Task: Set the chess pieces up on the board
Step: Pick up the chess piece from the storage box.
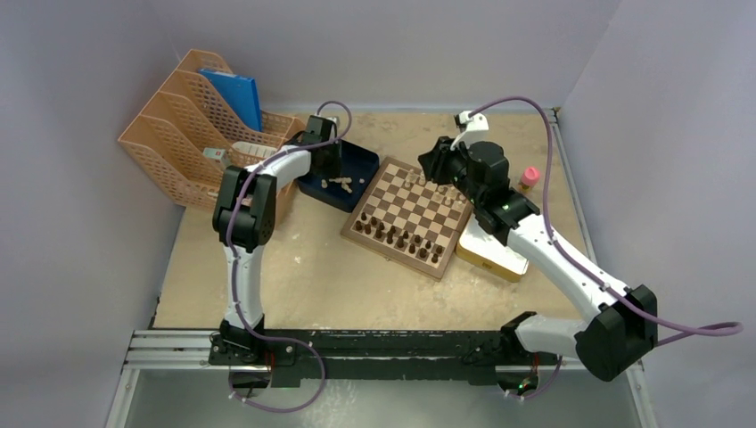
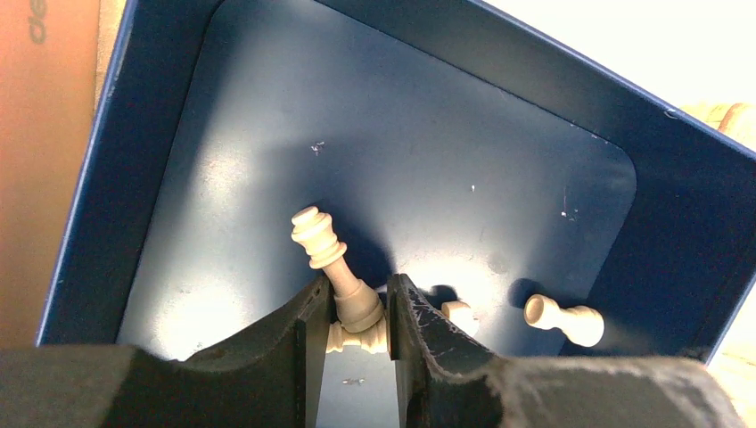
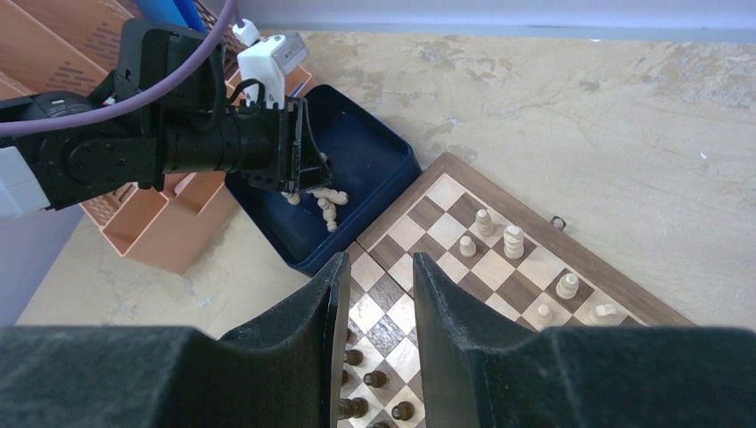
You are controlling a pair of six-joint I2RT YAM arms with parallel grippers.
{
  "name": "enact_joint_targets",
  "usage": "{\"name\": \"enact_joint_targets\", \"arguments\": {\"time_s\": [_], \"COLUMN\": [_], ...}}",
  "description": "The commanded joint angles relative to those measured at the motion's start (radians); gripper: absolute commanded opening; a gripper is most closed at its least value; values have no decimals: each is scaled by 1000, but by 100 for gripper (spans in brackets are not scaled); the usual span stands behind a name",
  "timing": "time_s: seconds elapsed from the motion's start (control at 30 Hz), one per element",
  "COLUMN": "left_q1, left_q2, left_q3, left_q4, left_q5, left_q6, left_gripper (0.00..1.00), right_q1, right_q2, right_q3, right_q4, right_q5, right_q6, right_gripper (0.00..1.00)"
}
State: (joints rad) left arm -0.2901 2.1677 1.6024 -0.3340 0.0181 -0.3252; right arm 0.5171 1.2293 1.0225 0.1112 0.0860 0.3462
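My left gripper (image 2: 361,308) is down inside the dark blue tray (image 2: 428,152), open around the base of a light beige chess piece (image 2: 332,259) that leans to the left. Another beige piece lies under the jaws. Two more beige pieces (image 2: 563,319) lie loose on the tray floor to the right. The board (image 1: 419,209) lies at mid table. Several beige pieces (image 3: 513,241) stand at its far edge and dark brown pieces (image 3: 374,379) line its near edge. My right gripper (image 3: 379,263) hovers open and empty over the board's far side.
Orange file racks (image 1: 192,125) stand at the back left beside the tray (image 1: 374,160). A yellow-rimmed tin (image 1: 490,254) lies against the board's right side. A small pink-capped bottle (image 1: 530,176) stands behind it. Walls close in the table.
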Motion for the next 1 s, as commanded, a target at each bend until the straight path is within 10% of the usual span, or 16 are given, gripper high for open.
{"name": "enact_joint_targets", "arguments": {"time_s": [0.0,0.3,0.97], "left_q1": [3,3,5], "left_q2": [12,35,-44], "left_q3": [35,70,42], "left_q4": [-15,-73,-44], "left_q5": [-15,-95,89], "left_q6": [3,23,83], "left_gripper": [30,38,6], "right_q1": [6,6,6], "right_q2": [-35,-43,-65], "right_q3": [4,7,-1], "right_q4": [37,29,43], "right_q5": [-4,2,-23], "right_q6": [-17,-19,-17], "right_gripper": [35,35,36]}}
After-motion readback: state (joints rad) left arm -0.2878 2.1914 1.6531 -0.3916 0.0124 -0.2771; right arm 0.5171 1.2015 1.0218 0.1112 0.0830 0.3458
